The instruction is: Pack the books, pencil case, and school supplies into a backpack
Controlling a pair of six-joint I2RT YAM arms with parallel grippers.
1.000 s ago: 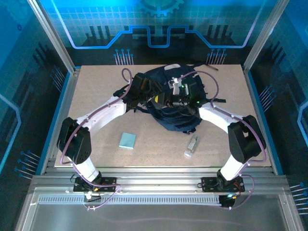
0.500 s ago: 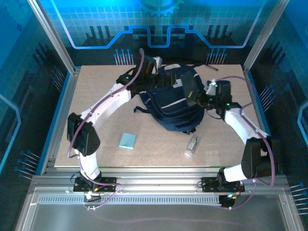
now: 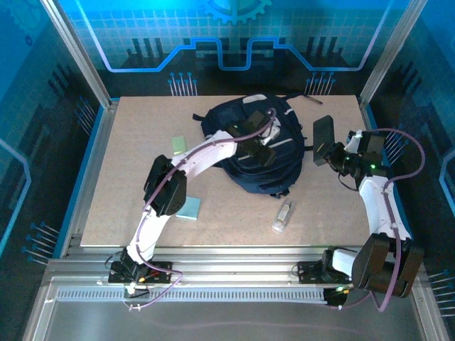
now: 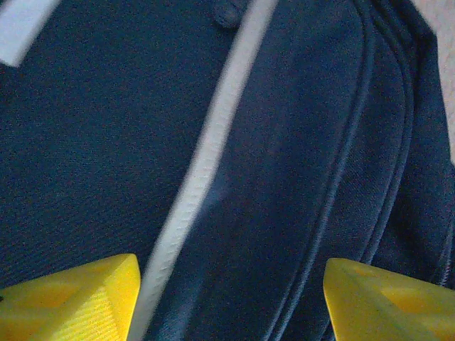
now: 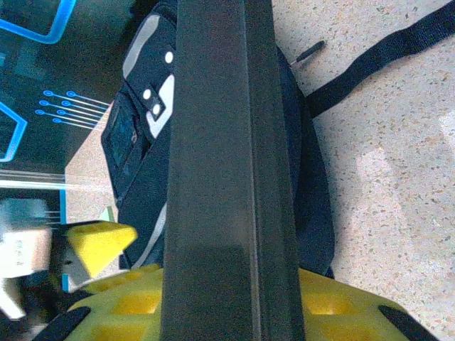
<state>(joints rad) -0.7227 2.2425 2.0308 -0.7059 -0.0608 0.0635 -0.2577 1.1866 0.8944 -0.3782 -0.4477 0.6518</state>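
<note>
Top external view, backpack [image 3: 245, 121]: lies flat at the far middle of the table [image 3: 121, 185]; navy fabric with light grey stripes.
Top external view, left gripper [image 3: 261, 153]: over the backpack's front face, with its arm stretched across from the near left.
Left wrist view, jaws: the yellow fingertips [image 4: 78, 295] stand wide apart with nothing held between them. Navy fabric and a grey stripe [image 4: 206, 156] lie directly beneath. Whether the tips touch the fabric cannot be told.
Top external view, right gripper [image 3: 333, 152]: just right of the backpack and raised off the table, clamped on a dark elongated item [image 3: 323, 136].
Right wrist view, jaws: drawn narrow on the dark item, which runs up the middle of the view. A yellow finger [image 5: 99, 241] shows on each side of it. What the item is cannot be told.
Pale-green block [image 3: 178, 144]: on the table just left of the backpack.
Teal square pad [image 3: 189, 208]: near left of the table, partly under the left arm.
Clear tube [image 3: 283, 215]: near the backpack's near edge, apart from it.
Strap [image 5: 384, 60]: lies loose on the table beside the backpack.
</note>
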